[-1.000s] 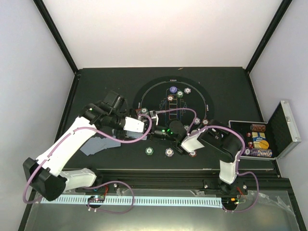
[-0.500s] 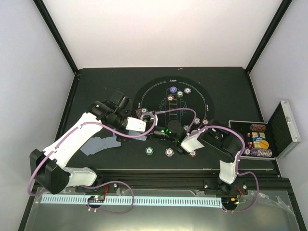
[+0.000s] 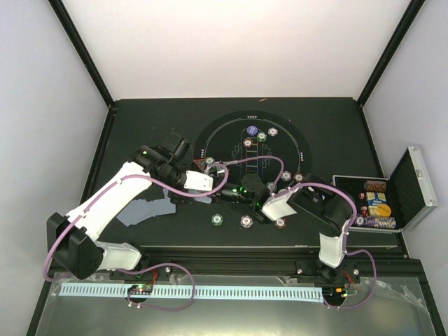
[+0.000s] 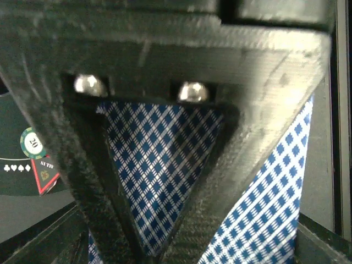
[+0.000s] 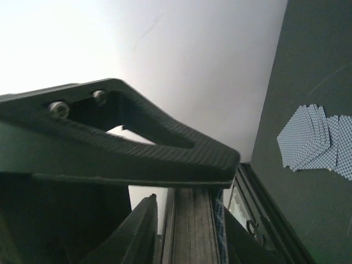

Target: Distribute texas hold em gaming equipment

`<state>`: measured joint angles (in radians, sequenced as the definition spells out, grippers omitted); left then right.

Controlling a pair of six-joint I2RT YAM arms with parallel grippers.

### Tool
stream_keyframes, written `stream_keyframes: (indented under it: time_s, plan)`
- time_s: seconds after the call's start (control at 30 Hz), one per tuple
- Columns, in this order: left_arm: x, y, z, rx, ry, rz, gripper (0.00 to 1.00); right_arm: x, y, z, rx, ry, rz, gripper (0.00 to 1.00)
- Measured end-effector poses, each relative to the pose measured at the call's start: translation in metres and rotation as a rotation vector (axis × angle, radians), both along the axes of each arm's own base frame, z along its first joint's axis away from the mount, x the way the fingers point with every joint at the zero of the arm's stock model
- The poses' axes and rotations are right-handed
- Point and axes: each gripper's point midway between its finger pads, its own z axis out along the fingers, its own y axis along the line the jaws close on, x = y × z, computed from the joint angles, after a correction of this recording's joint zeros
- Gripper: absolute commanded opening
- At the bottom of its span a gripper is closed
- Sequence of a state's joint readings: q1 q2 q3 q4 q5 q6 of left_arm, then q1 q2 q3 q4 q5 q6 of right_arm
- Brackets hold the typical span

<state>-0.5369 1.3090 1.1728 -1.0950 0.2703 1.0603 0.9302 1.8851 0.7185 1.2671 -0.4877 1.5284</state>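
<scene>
My right gripper (image 3: 238,192) sits at the table's centre, shut on a deck of playing cards (image 5: 193,231) that I see edge-on between its fingers (image 5: 165,151). My left gripper (image 3: 220,173) has reached in from the left to that deck. In the left wrist view its fingers (image 4: 88,181) narrow to a point on a blue-checked card (image 4: 159,165). A fan of dealt cards (image 3: 147,210) lies left of centre. Poker chips lie along the near edge: green (image 3: 218,220), purple-white (image 3: 246,221) and red-brown (image 3: 281,223). A red triangle marker (image 3: 201,165) lies by the left wrist.
The open silver case (image 3: 399,192) with stacked chips stands at the right edge. More chips (image 3: 262,136) and a blue button (image 3: 250,130) lie at the far side of the printed oval, and others (image 3: 285,175) beside the right arm. Black frame rails border the table.
My left arm has moved down a little at the deck, and its jaws have narrowed around a card. The right arm has stayed almost still with the deck.
</scene>
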Motion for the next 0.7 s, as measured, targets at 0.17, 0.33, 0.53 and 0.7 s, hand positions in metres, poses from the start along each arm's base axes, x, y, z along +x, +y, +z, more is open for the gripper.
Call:
stream_keyframes:
  time_s: [0.17,0.33,0.53,0.7]
  plan:
    - [0.0,-0.002,0.001,-0.012,0.004,0.008,0.62,-0.001,0.002,-0.009,-0.035,0.014,0.0,0.4]
    - [0.002,-0.002,0.002,-0.015,-0.003,0.013,0.56,-0.001,0.001,-0.008,-0.032,0.011,0.001,0.36]
    - [0.002,-0.003,0.005,-0.025,-0.024,0.005,0.63,-0.002,0.0,-0.01,-0.037,0.021,0.0,0.13]
    - [-0.001,0.0,0.009,-0.029,-0.06,-0.019,0.99,-0.004,-0.001,0.0,-0.012,0.005,0.002,0.04]
